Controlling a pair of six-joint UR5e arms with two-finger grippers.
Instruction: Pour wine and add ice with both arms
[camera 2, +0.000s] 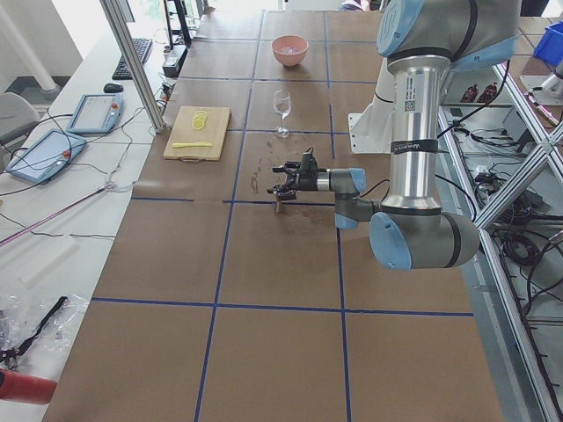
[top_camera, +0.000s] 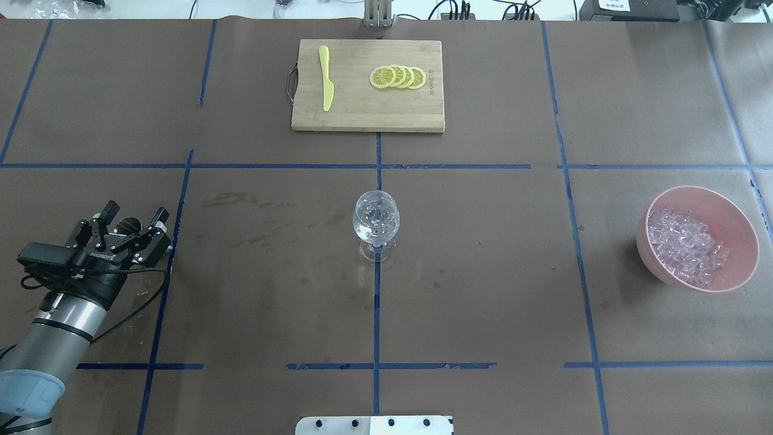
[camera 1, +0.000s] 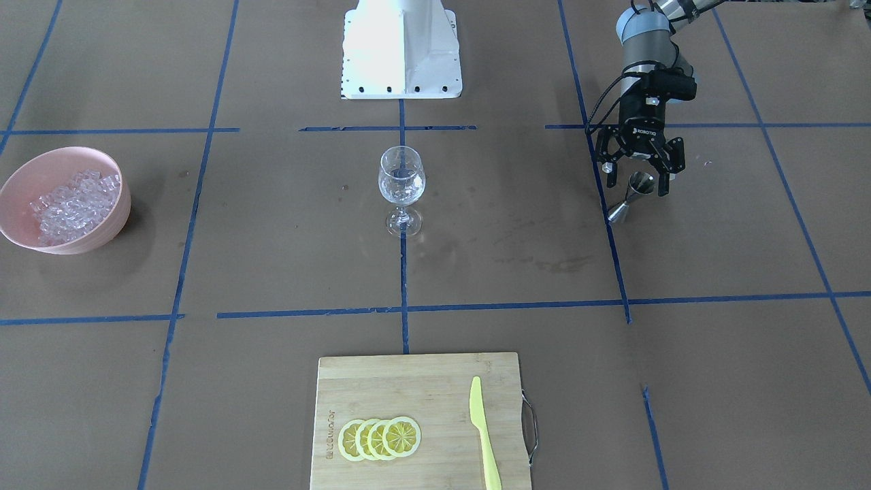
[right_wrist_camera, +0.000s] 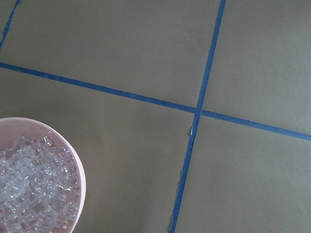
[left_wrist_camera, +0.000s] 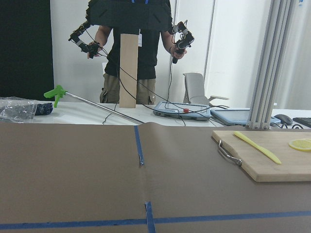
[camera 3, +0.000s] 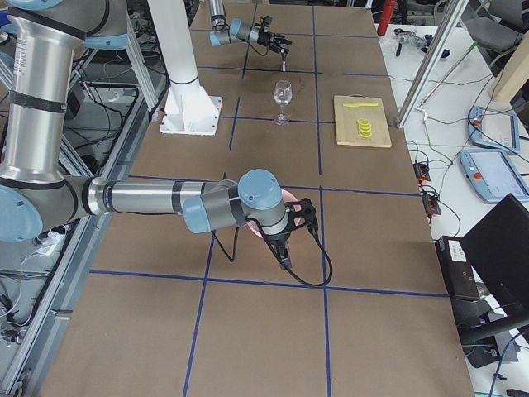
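Note:
A clear wine glass (camera 1: 401, 184) stands upright at the table's middle (top_camera: 375, 220). The ice (camera 1: 73, 203) is heaped in a pink bowl (camera 1: 102, 228) on the robot's right (top_camera: 740, 241); the right wrist view looks down on the ice (right_wrist_camera: 34, 189). My left gripper (camera 1: 637, 185) is open, with its fingers above a small metal jigger (camera 1: 629, 201) that stands on the table (top_camera: 127, 225). My right gripper (camera 3: 285, 248) shows only in the exterior right view, near the bowl; I cannot tell whether it is open or shut.
A wooden cutting board (top_camera: 356, 115) at the far side carries lemon slices (top_camera: 398, 77) and a yellow knife (top_camera: 326, 84). The white base block (camera 1: 401, 47) stands at the robot's edge. An operator (left_wrist_camera: 131, 43) stands beyond the table.

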